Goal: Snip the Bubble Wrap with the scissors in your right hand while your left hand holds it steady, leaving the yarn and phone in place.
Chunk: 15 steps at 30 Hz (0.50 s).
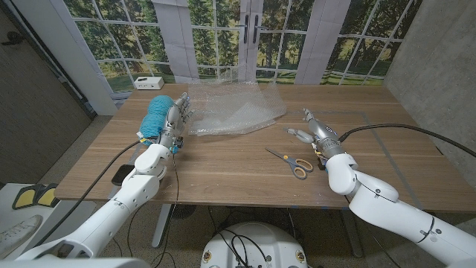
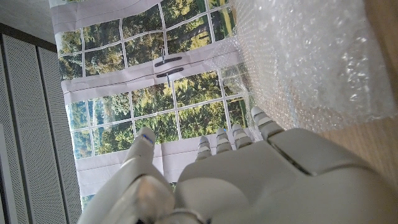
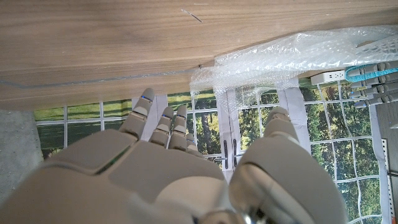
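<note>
Sitting near the worktop's far edge, the Bubble Wrap point(image 1: 234, 112) is untouched. Scissors point(image 1: 291, 163) lie toward the near edge, just beside the empty, spread right hand point(image 1: 314, 131); left hand point(image 1: 175, 115) open too. Grabbing the scissors looks next.

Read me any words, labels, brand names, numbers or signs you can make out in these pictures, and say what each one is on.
No text can be read in any view.
The white box at the far left of the table: any markings are too small to read.
The scissors, bubble wrap and blue yarn: no label shows.
The left hand and right hand: no lettering visible.
</note>
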Tool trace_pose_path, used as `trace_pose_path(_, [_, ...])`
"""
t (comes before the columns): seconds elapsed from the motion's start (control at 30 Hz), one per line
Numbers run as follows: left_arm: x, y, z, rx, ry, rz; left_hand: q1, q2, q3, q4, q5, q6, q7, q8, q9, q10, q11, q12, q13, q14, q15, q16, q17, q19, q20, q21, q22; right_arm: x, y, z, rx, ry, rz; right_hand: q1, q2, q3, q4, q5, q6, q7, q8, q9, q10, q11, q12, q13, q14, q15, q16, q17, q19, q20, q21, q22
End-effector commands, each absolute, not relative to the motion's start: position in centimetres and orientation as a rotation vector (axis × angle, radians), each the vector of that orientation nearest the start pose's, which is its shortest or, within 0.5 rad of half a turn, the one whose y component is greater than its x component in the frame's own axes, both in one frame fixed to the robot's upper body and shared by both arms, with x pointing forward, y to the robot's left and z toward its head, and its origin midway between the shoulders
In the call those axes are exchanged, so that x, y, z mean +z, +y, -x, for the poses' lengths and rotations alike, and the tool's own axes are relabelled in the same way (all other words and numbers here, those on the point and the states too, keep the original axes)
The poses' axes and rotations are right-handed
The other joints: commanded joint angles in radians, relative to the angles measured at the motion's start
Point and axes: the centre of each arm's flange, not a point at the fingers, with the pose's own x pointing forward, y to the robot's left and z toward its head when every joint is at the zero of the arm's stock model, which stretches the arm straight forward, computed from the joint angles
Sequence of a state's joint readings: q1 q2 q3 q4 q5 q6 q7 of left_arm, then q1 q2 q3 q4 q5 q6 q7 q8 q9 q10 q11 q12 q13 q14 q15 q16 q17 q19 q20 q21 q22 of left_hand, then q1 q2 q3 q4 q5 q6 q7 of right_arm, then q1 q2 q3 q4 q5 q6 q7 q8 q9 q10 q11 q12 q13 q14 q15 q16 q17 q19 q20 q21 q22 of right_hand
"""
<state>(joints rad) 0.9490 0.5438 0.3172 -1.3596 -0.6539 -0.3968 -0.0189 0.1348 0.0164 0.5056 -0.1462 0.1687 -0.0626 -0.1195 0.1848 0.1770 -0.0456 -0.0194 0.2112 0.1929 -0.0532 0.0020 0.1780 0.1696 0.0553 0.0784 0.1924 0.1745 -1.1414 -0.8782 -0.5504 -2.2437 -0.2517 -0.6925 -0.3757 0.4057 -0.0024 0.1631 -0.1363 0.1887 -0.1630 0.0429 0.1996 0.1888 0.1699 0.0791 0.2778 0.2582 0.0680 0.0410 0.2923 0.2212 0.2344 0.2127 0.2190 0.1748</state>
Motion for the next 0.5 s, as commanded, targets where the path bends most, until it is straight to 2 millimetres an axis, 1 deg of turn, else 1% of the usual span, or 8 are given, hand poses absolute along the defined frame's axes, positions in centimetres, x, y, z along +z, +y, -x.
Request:
trace_pose_path(0.03, [-4.59, 31.36, -62.41, -0.183, -0.661, 0.051, 0.013, 0.000, -0.003, 0.002, 0.004, 0.007, 0.000, 0.004, 0.003, 0.003, 0.002, 0.004, 0.002, 0.005, 0.002, 0.005, 0.005, 0.003, 0.002, 0.004, 0.001, -6.54, -21.47, -49.73, -0.174, -0.432, 1.085, 0.002, 0.003, 0.003, 0.003, -0.001, -0.005, 0.001, 0.000, 0.001, 0.005, 0.003, 0.001, 0.004, 0.005, 0.001, 0.006, 0.002, 0.011, -0.002, 0.007, 0.004])
trace_pose_path(0.17, [-4.70, 31.25, -62.38, -0.185, -0.659, 0.051, 0.013, 0.000, -0.004, 0.001, 0.004, 0.007, 0.000, 0.004, 0.003, 0.003, 0.002, 0.004, 0.002, 0.005, 0.002, 0.005, 0.005, 0.003, 0.002, 0.004, 0.001, -6.75, -21.57, -49.72, -0.159, -0.432, 1.086, 0.001, 0.002, 0.002, 0.003, -0.002, 0.000, 0.001, 0.002, 0.001, 0.006, 0.003, 0.001, 0.005, 0.005, 0.002, 0.006, 0.002, 0.013, -0.001, 0.007, 0.004])
trace_pose_path(0.27, [-4.78, 31.28, -62.34, -0.186, -0.656, 0.050, 0.013, 0.000, -0.004, 0.001, 0.004, 0.007, 0.000, 0.003, 0.003, 0.003, 0.003, 0.003, 0.002, 0.006, 0.003, 0.005, 0.005, 0.003, 0.001, 0.004, 0.001, -6.80, -21.63, -49.70, -0.145, -0.438, 1.089, 0.000, 0.001, 0.001, 0.004, -0.002, 0.000, -0.006, 0.002, 0.001, 0.003, 0.004, 0.000, 0.006, 0.004, 0.002, 0.006, 0.003, 0.015, -0.001, 0.007, 0.004])
trace_pose_path(0.5, [-4.84, 31.43, -62.27, -0.182, -0.654, 0.050, 0.013, 0.001, -0.004, 0.001, 0.004, 0.008, 0.001, 0.003, 0.003, 0.003, 0.003, 0.003, 0.002, 0.005, 0.002, 0.005, 0.005, 0.003, 0.001, 0.004, 0.001, -6.99, -21.64, -49.70, -0.121, -0.448, 1.105, -0.004, 0.000, -0.001, 0.006, -0.002, 0.005, -0.006, 0.004, 0.001, 0.005, 0.002, 0.000, 0.007, 0.004, 0.002, 0.006, 0.005, 0.018, 0.000, 0.006, 0.004])
